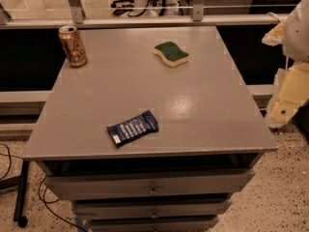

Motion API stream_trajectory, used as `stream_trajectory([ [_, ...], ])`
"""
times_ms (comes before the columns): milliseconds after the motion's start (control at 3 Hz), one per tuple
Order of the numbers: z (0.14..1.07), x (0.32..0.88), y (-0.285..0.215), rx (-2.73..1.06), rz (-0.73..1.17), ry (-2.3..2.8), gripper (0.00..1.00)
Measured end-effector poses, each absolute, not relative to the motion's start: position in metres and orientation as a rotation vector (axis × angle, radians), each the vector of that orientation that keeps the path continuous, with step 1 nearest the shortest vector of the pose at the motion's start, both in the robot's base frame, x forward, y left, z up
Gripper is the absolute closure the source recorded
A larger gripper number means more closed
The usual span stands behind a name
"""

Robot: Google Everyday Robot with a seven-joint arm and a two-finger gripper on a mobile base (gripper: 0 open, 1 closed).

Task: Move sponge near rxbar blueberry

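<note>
Grey laminate covers the table (203,110), and on it the task's two things are seen well apart. The sponge (171,53) lies flat at the far side, a little right of centre, its dark green scrub face up over pale yellow foam. The rxbar blueberry (132,128) lies flat near the near edge, left of centre, and is angled so that its right end points slightly farther away. A wide stretch of bare tabletop is left between them. A gold-orange can (73,46) stands upright at the far left corner and is no part of the job.

The task is judged not yet begun: the sponge has not been lifted, and nothing is touching it. The whole of the work is left to do. The sponge has to be reached, taken up, carried toward the near left, and set down just beside the bar.

The gripper (288,98) is taken to be the pale cream part at the right edge of the scene, off the table and beyond its right side, below a white rounded part of the arm. Nothing is seen to be held or touched by it. Whether it is set wide or narrow cannot be told from this view.
</note>
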State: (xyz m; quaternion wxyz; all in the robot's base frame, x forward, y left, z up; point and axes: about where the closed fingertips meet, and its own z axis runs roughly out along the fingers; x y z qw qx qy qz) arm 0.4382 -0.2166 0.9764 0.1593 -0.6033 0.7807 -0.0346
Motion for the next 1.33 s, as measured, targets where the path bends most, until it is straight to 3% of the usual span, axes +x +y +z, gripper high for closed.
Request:
stream_trajectory([
  [667,0.964,0.475,-0.202,-1.688,-0.033,2.147,0.00],
  [1333,0.916,0.612,-0.143,-1.546,0.232,1.948,0.00],
])
